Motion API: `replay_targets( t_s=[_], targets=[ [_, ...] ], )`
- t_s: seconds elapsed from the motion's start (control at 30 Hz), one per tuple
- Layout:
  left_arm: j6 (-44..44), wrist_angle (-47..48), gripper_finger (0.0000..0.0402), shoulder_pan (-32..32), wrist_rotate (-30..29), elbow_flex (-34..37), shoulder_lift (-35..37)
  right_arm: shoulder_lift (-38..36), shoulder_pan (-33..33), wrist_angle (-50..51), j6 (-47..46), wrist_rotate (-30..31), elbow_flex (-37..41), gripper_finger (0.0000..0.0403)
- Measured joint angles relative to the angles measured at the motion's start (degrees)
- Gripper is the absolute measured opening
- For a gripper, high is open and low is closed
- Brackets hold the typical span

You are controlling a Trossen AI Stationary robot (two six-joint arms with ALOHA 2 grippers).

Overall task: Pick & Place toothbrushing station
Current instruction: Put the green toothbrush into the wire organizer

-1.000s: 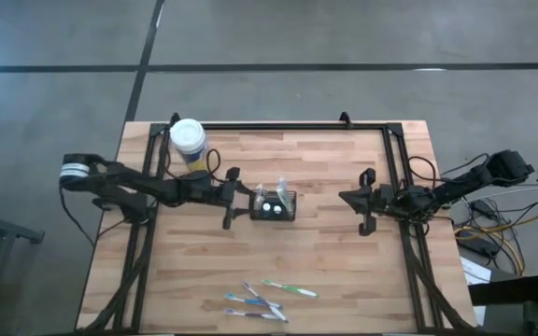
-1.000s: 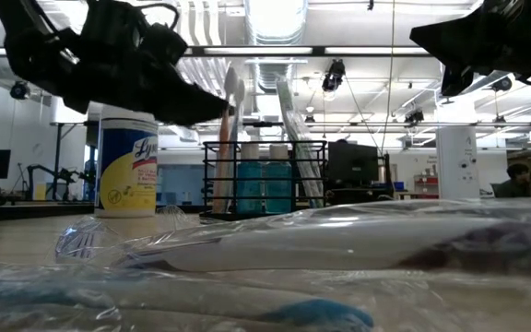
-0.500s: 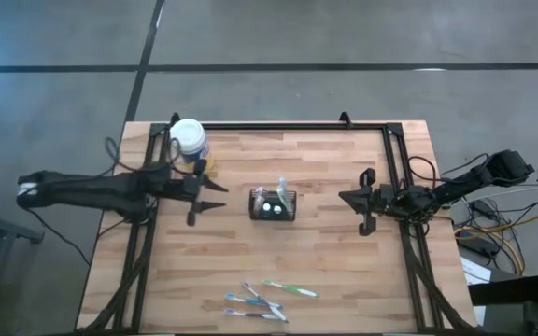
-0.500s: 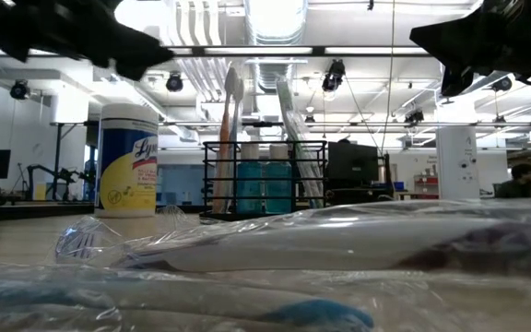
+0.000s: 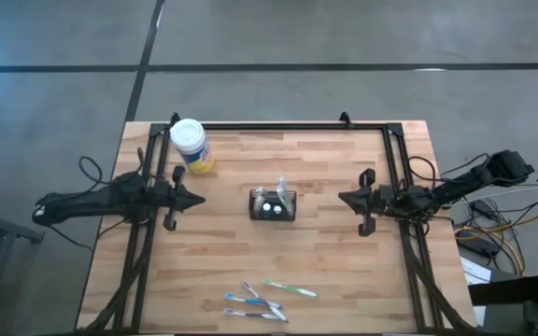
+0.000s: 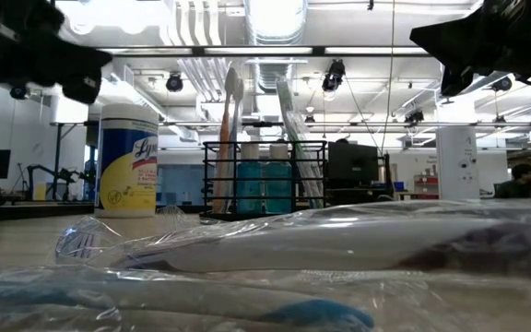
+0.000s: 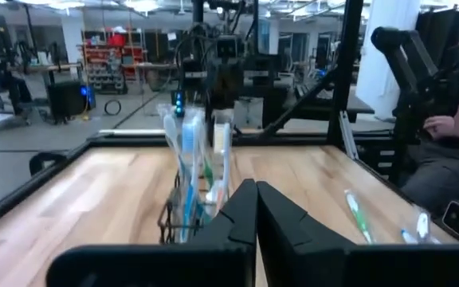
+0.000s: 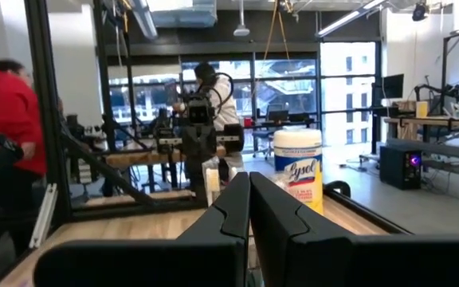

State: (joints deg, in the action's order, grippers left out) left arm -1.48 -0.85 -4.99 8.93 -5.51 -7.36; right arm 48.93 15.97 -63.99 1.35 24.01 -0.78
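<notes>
The toothbrushing station (image 5: 274, 204), a small black wire-mesh caddy, stands on its base at the middle of the wooden table. It holds upright toothbrushes (image 6: 231, 138) and teal bottles (image 6: 264, 187). My left gripper (image 5: 198, 199) is shut and empty at the table's left side, pointing level at the caddy (image 7: 191, 209) from a distance. My right gripper (image 5: 345, 198) is shut and empty at the right side, also pointing toward the caddy. Several wrapped toothbrushes (image 5: 269, 296) lie near the front edge.
A yellow wipes tub with a white lid (image 5: 191, 144) stands at the far left of the table, close to the left arm. A black frame rail (image 5: 288, 125) runs along the far and side edges. Bare wood lies between each gripper and the caddy.
My left gripper has drawn back from the caddy toward the table's left edge, staying level, and its fingers have shut from half open. The caddy stands where it stood. The right arm has kept still.
</notes>
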Motion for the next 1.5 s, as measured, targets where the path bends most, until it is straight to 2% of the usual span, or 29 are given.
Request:
replay_targets(
  t_s=[0.2, 0.3, 0.43, 0.53, 0.67, 0.8, 0.9, 1.0, 1.17, 1.37, 1.5],
  targets=[
    [-1.2, -0.6, 0.0004, 0.0, 0.0, 3.9, 4.1, 0.0, 0.0, 6.1, 2.0, 0.0, -3.1, 0.0008],
    [-1.1, -1.3, 0.0005, 0.0, -0.1, 4.9, 4.8, 0.0, 0.0, 13.8, 0.8, 0.0, -7.2, 0.0008],
    [-0.6, -1.2, 0.0004, 0.0, -0.2, 5.0, 4.8, 0.5, 0.0, 35.4, -4.3, 1.8, -17.4, 0.0008],
    [-0.1, -1.2, 0.0006, 0.0, -0.2, 5.0, 4.8, 3.8, 0.3, 52.9, -11.0, 1.9, -26.8, 0.0008],
    [0.6, -1.1, 0.0011, 0.0, -0.2, 5.0, 4.7, 13.6, 3.1, 66.7, -16.1, 1.6, -38.6, 0.0008],
    [1.6, -1.1, 0.0012, 0.0, -0.2, 5.0, 4.7, 25.7, 6.1, 75.1, -21.7, 1.3, -49.5, 0.001],
    [1.7, -1.1, 0.0012, 0.0, -0.2, 5.0, 4.7, 34.6, 7.1, 82.6, -26.0, -2.6, -58.1, 0.0024],
    [1.6, -1.0, 0.0012, 0.0, -0.2, 5.1, 4.6, 43.3, 7.5, 88.4, -29.8, -7.9, -66.1, 0.0056],
    [1.1, -1.1, 0.0009, 0.0, -0.1, 5.1, 4.6, 57.3, 7.6, 94.4, -31.3, -18.1, -79.5, 0.0134],
    [0.9, -1.1, 0.0006, 0.0, 0.0, 5.1, 4.6, 70.0, 9.2, 114.1, -31.5, -20.2, -92.8, 0.0207],
    [0.9, -1.1, 0.0012, 0.0, 0.0, 5.1, 4.6, 74.5, 10.6, 114.8, -32.1, -23.5, -96.7, 0.0225]
  ],
)
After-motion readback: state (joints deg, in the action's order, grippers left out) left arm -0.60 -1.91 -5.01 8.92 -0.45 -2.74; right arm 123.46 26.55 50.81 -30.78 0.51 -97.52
